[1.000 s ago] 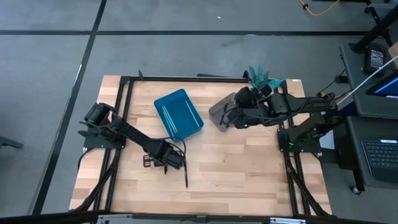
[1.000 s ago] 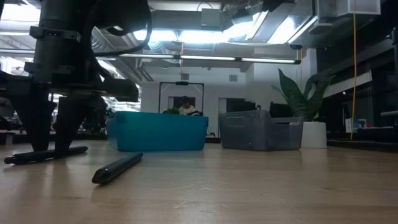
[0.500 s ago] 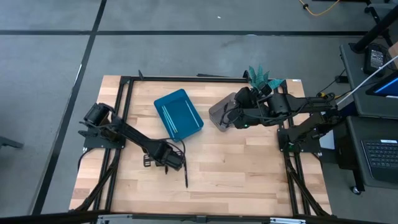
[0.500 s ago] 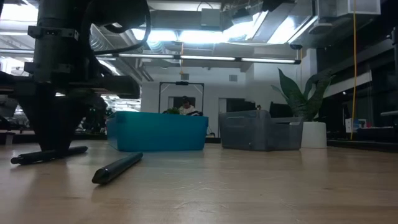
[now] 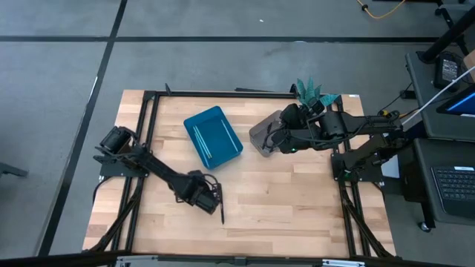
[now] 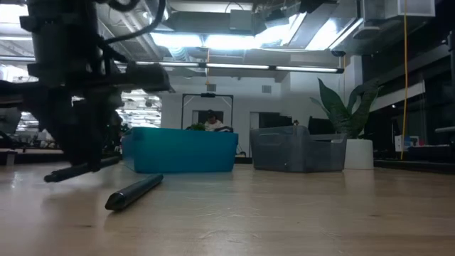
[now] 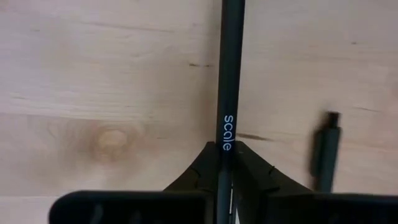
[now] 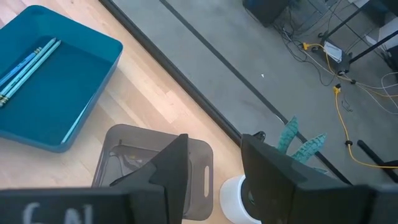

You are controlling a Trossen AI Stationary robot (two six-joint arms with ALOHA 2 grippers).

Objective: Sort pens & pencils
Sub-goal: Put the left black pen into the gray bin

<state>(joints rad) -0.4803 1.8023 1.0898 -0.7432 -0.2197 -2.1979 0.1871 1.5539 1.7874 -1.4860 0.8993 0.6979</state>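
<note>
fingers of the left gripper (image 7: 225,163) pinch a black pen (image 7: 231,74) just above the bench (image 5: 297,200); another black pen (image 6: 134,192) lies beside it. light blue pencils (image 8: 25,65) rest in the teal bin (image 5: 213,136). right gripper (image 8: 214,163) hovers over the grey bin (image 8: 155,158), fingers spread.

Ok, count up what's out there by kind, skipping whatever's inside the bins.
Black: 2, the held stick in the left gripper and the loose stick
Bins: 2, the blue bin and the grey bin
Potted plant: 1
Total: 5
</note>
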